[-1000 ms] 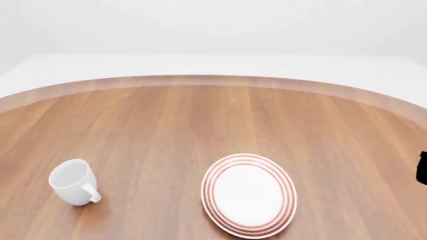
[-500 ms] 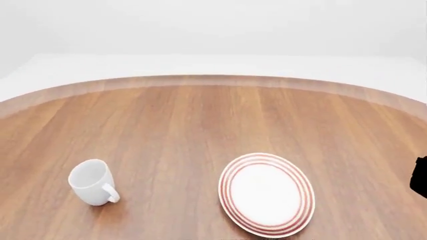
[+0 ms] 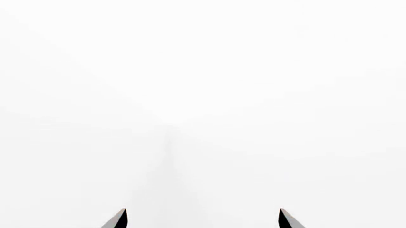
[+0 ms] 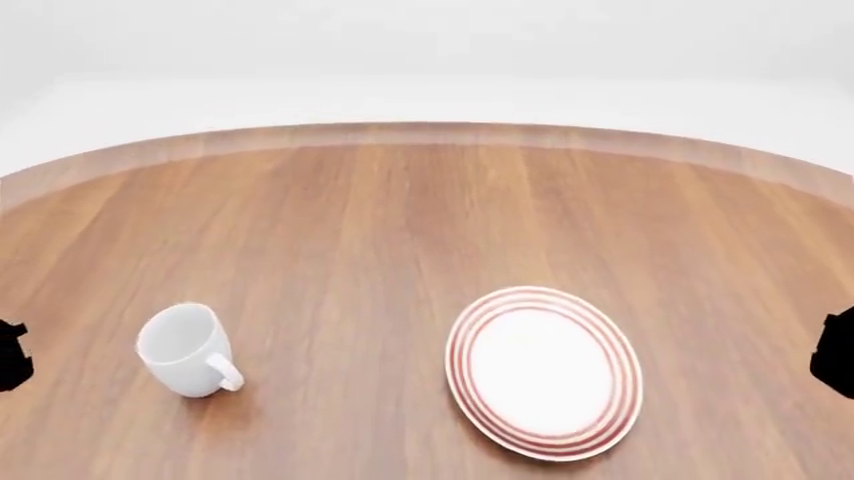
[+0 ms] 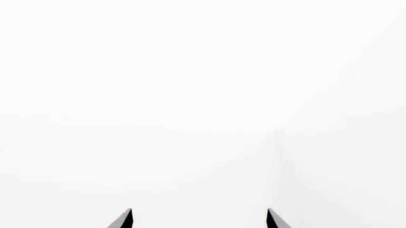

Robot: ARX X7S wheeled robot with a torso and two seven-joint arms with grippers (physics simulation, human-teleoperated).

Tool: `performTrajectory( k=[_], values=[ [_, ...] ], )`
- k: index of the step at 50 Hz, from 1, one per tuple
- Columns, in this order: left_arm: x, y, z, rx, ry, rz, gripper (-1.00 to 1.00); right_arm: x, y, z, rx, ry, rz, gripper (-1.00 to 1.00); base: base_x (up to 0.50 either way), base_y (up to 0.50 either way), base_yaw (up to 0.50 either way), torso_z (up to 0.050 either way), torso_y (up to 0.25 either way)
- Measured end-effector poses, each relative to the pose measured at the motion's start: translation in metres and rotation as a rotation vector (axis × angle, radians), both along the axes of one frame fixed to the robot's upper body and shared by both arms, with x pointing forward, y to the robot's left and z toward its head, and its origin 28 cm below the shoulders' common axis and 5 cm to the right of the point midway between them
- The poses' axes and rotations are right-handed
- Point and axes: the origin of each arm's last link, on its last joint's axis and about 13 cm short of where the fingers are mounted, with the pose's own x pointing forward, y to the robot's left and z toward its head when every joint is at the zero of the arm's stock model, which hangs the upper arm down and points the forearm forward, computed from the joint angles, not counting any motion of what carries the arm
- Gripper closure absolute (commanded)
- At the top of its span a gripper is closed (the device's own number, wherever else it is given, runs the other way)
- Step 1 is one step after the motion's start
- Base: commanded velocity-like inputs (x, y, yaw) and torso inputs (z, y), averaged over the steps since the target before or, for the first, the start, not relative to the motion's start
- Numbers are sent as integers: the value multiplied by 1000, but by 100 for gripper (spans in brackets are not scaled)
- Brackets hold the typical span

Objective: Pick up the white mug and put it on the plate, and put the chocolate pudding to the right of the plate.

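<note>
The round wooden tabletop (image 4: 400, 220) fills most of the head view, its curved far edge sweeping across the upper part of the frame against a plain white backdrop. On it, lower right of centre, lies the plate (image 4: 463, 372), white with red rings around its rim, nothing on it. Over at the lower left stands the white mug (image 4: 183, 349), upright, mouth open to the top, its loop handle pointing toward the lower right; it sits well apart from the plate, with bare wood between them. The chocolate pudding shows in none of the views. A dark sliver of the robot peeks in at the left edge and another at the right edge of the head view, both too small to make out. In the left wrist view, the left gripper (image 3: 203, 219) shows only two dark tips at the bottom of the frame, jaws spread wide with nothing between them, white beyond. Same story in the right wrist view: the right gripper (image 5: 198, 219) has its jaws parted and bare, facing blank white.
</note>
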Motion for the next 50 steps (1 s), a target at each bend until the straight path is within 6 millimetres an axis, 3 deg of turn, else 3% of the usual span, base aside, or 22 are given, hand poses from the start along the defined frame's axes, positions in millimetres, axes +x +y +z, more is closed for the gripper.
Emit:
performTrajectory(
  k=[7,22,50],
  values=[
    [1,-1,-1,9,11,8,-100,1,0,-1,-6,8,2,-100,0,0,0,0,-233],
    [9,-11,-3,-59,132,4,-100,0,1,-2,-14,16,3,-100,0,0,0,0,0],
    [63,-75,-24,-345,538,-45,-100,0,1,-1,-12,19,11,-100,0,0,0,0,0]
  ],
)
